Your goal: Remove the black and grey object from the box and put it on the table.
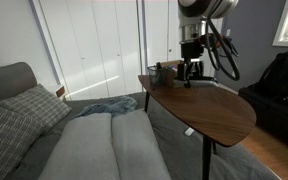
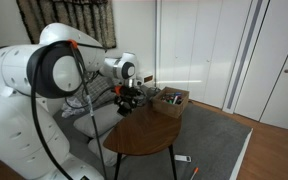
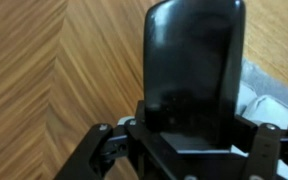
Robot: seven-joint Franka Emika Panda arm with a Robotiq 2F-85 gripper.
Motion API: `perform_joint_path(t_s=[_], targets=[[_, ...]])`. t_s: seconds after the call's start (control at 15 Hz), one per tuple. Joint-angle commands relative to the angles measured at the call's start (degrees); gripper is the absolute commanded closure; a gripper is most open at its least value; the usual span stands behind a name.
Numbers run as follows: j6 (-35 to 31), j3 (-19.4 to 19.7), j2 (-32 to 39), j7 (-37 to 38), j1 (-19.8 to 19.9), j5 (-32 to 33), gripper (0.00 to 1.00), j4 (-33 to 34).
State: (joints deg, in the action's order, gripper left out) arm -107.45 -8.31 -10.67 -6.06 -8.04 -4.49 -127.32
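Claw (image 2: 130, 101): pinching the black and grey object (image 3: 194, 62), low over the worktop (image 2: 149, 137)
Black and grey object: outside the box (image 2: 171, 98), held in the claw above bare wood; whether it touches the worktop cannot be told
Box: sits at the worktop's far edge in an exterior view, just beside the claw
Worktop: rounded, dark brown, herringbone grain in the wrist view

big white arm (image 2: 44, 70) curled forward, wrist pointing pretty much straight down, pincer (image 1: 190, 76) hanging low, looks clamped on the black and grey object (image 3: 194, 65)
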Motion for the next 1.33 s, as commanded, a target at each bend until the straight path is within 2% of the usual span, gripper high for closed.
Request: perform_joint_path(t_s=[0.0,0.07,0.27,0.33,0.4,0.53,1.07,1.27], targets=[[1.8,-2.7,-9.9,13.5,-1.9,-2.7,0.58,-12.8],[2.1,-1.4,-3.3,7.4,-1.2,-0.6,0.33,-5.7],[2.2,-2.8,-7.4,12.5,-2.1,-1.2,0.33,-11.3],[2.2,-2.8,-8.0,12.7,-2.1,-1.2,0.58,-11.8],[3.9,-3.6,-7.3,16.5,-1.3,0.6,0.58,-11.2],[3.2,-4.1,-8.9,20.4,-0.7,2.8,0.58,-13.2],[-11.7,-4.2,-10.2,14.5,-1.4,14.2,0.58,-18.9],[-15.3,-4.5,-10.1,15.8,-1.9,13.9,0.58,-20.5]])
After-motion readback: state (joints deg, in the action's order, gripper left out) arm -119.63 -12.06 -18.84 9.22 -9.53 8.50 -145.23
